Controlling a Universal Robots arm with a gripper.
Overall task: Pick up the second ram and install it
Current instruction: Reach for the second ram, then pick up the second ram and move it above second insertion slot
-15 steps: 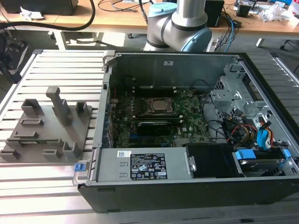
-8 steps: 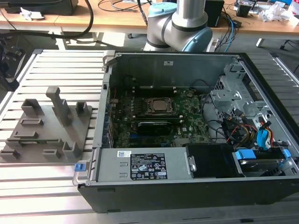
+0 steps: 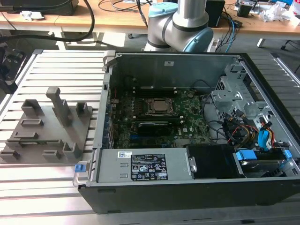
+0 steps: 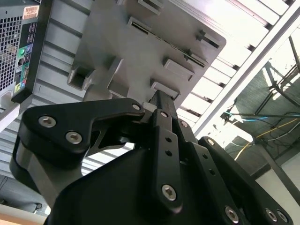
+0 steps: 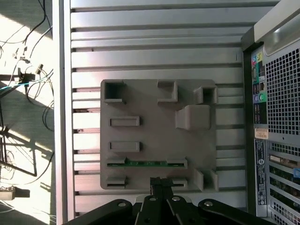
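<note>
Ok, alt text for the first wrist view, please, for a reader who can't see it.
A thin green ram stick sits edge-up in a slot of a grey holder tray, with the black gripper over the tray edge nearest that slot. The tray lies on a slatted metal table beside a computer case.

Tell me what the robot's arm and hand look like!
The arm is a thick, round, silvery-grey tube with light blue caps on its joints. In the second wrist view, the hand is black, built from flat bars with rounded ends, joined by shiny silver screws.
</note>
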